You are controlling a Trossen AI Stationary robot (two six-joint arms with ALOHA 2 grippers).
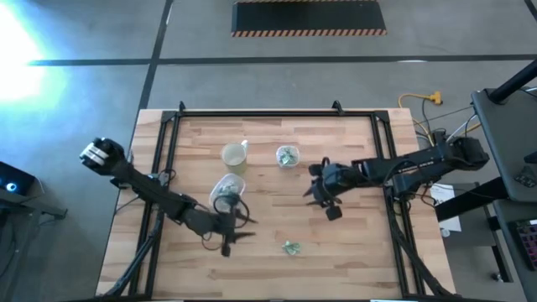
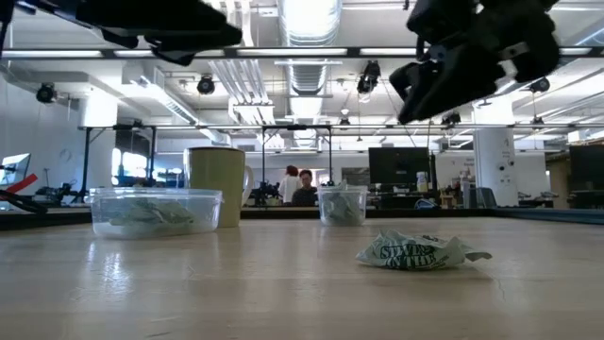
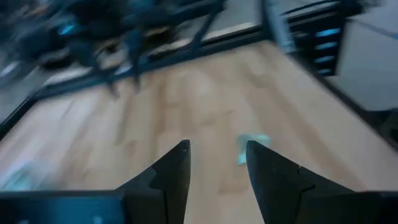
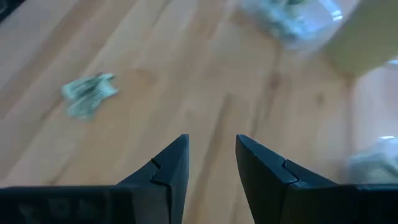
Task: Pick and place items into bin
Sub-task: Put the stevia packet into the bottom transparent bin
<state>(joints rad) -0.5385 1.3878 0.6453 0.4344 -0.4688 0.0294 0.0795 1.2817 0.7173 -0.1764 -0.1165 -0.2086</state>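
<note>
One crinkled pale-green and white item (image 1: 291, 247) (image 2: 415, 251) lies flat on the wooden table near its front edge. A shallow clear bin (image 1: 228, 189) (image 2: 156, 210) and a small clear tub (image 1: 288, 156) (image 2: 342, 204) each hold more such items. My left gripper (image 1: 245, 226) (image 3: 217, 162) hovers open beside the shallow bin, with the loose item (image 3: 252, 147) ahead of its fingers. My right gripper (image 1: 317, 201) (image 4: 211, 155) hovers open at mid-table, right of the tub, with nothing between its fingers. It sees the loose item (image 4: 90, 93) off to one side.
A pale yellowish cup (image 1: 235, 155) (image 2: 217, 186) stands behind the shallow bin. A black frame (image 1: 252, 115) runs along the table's far and side edges. Bare wood lies between the two grippers and around the loose item.
</note>
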